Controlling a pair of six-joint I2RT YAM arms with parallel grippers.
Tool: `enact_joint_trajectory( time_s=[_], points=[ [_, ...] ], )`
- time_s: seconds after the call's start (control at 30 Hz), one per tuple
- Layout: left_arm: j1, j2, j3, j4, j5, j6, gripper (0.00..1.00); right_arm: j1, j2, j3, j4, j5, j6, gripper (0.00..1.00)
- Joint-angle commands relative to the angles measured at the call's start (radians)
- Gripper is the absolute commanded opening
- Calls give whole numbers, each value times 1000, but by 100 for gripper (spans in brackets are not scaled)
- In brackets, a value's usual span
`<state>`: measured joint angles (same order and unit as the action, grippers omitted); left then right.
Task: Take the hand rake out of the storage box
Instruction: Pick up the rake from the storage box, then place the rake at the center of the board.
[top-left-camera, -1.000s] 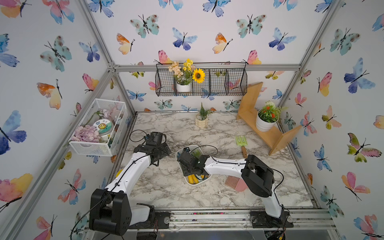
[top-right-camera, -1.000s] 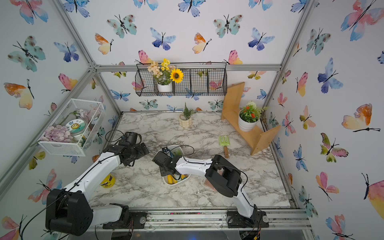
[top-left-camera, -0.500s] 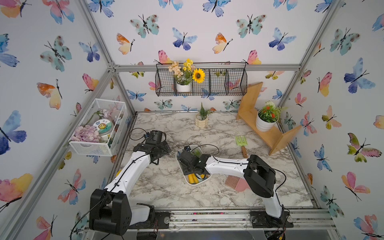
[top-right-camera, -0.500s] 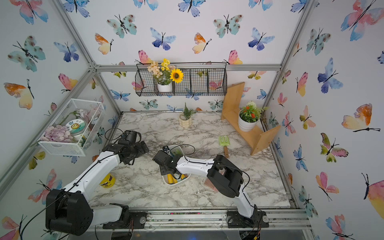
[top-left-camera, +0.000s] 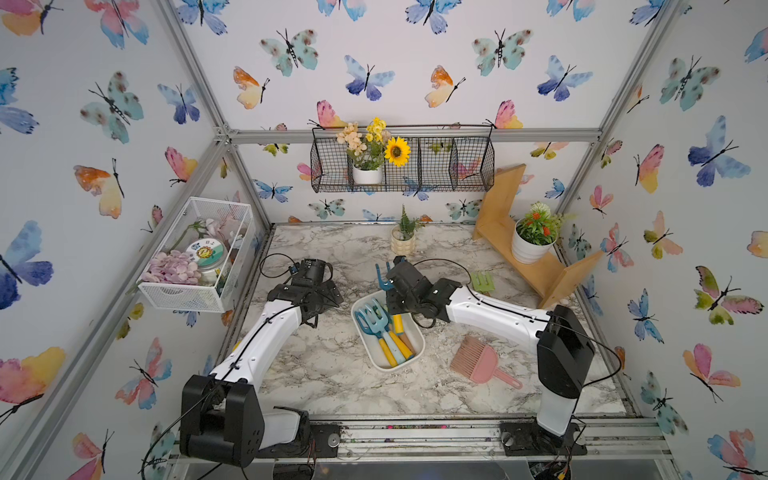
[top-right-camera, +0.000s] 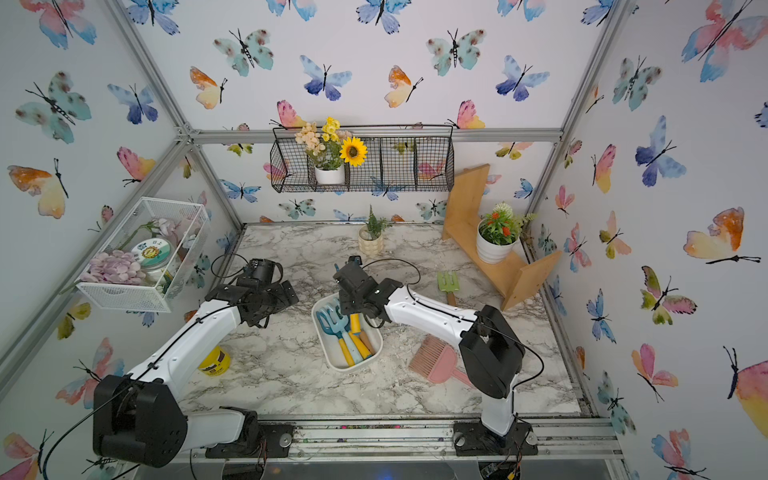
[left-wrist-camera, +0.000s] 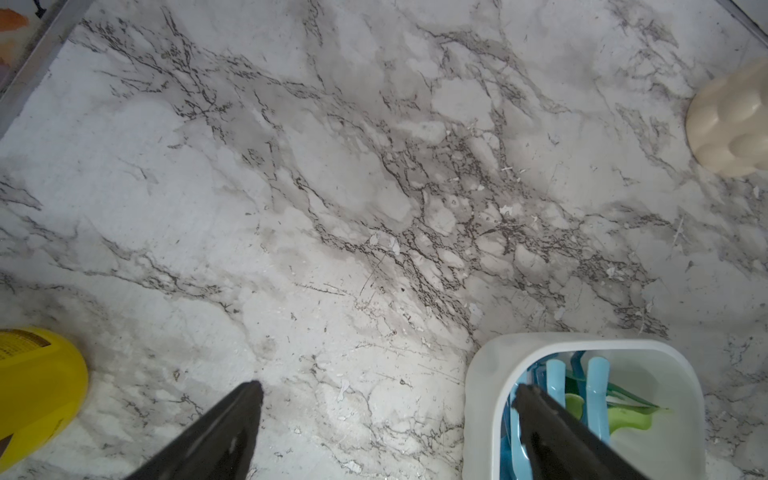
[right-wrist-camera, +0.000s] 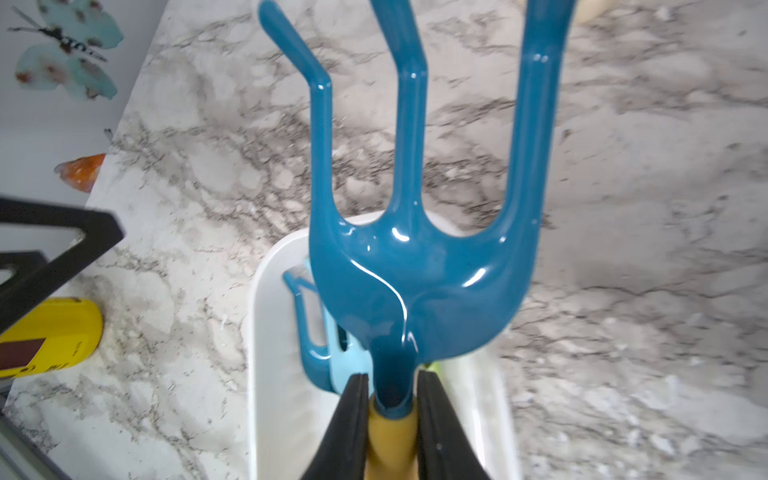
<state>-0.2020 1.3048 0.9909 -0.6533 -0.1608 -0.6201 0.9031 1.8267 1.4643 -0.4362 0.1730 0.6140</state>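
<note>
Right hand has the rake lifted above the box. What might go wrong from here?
1. The right hand pinches the rake at the narrow neck; it may swivel or slip.
2. Its handle end is hidden and may hang among the other tools in the box, snagging them or the rim.
3. The open left hand sits by the box; swinging that way risks a bump.

Teal hand rake (right-wrist-camera: 415, 270), white storage box (right-wrist-camera: 270, 374), grey-veined marble tabletop (left-wrist-camera: 291, 166)
</note>
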Motion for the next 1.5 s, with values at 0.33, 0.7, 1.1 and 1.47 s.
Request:
enact_joint_trajectory(
  time_s=[0.33, 0.7, 1.1, 1.47],
  points=[
    [7, 14, 2, -15, -51, 68, 99, -360, -24, -119, -62, -151, -250, 15],
    [2, 41, -26, 14, -24, 82, 100, -459, 32, -114, -53, -211, -304, 15],
    [-23, 54, -33, 31, -14, 80, 100, -471, 48, -125, -45, -249, -308, 15],
    [-31, 52, -30, 31, -9, 66, 100, -480, 90, -105, -62, -280, -310, 14]
  ],
)
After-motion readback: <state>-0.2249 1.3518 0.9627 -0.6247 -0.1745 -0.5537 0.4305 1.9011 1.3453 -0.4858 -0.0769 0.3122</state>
